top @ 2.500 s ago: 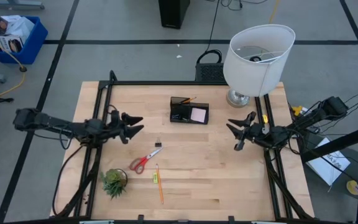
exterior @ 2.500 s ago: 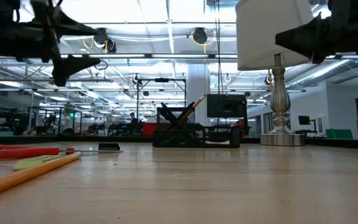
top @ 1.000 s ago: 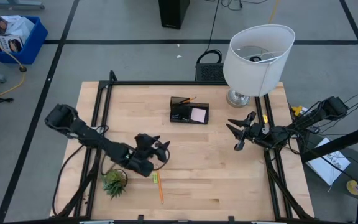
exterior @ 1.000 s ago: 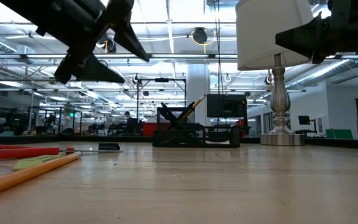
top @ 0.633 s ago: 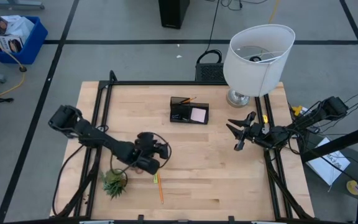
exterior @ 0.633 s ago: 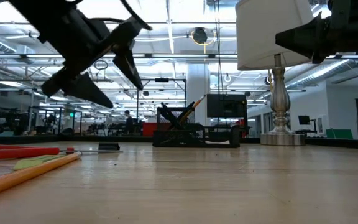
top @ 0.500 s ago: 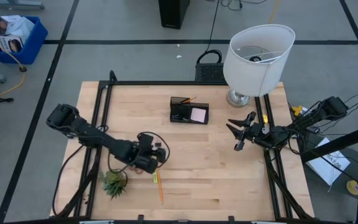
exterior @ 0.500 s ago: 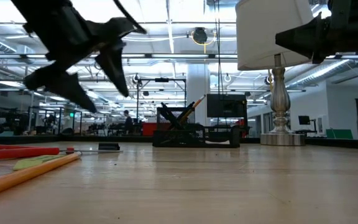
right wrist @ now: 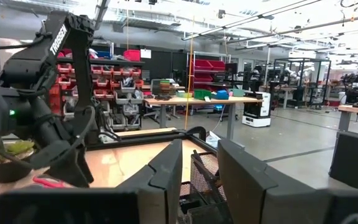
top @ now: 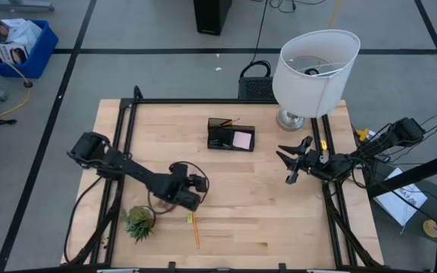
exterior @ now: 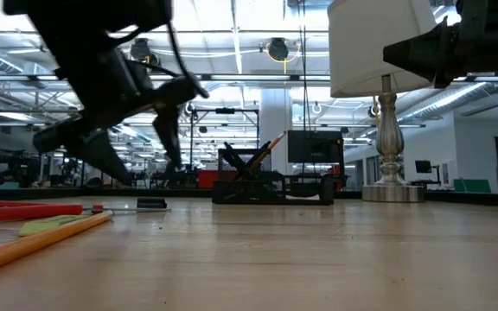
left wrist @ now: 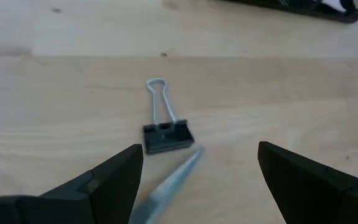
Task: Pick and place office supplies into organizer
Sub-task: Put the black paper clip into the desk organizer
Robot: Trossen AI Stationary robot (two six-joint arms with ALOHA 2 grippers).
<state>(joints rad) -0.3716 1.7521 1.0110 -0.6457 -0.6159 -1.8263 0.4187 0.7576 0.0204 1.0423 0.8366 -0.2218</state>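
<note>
Our left tool (top: 193,184) has swung in from the worktop's edge and dropped low, fingers spread wide, over the binder clip (left wrist: 165,129) and the scissors' blade tip (left wrist: 166,186), in front of the organizer (top: 231,134). We judge a pick is next. Our right tool (top: 289,166) waits beside the lamp (top: 313,70), fingers narrowly parted, holding nothing.

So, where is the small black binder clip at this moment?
In the left wrist view, the binder clip lies flat on the wooden table, just ahead of the open left end effector, beside the scissors' blade tip.
</note>
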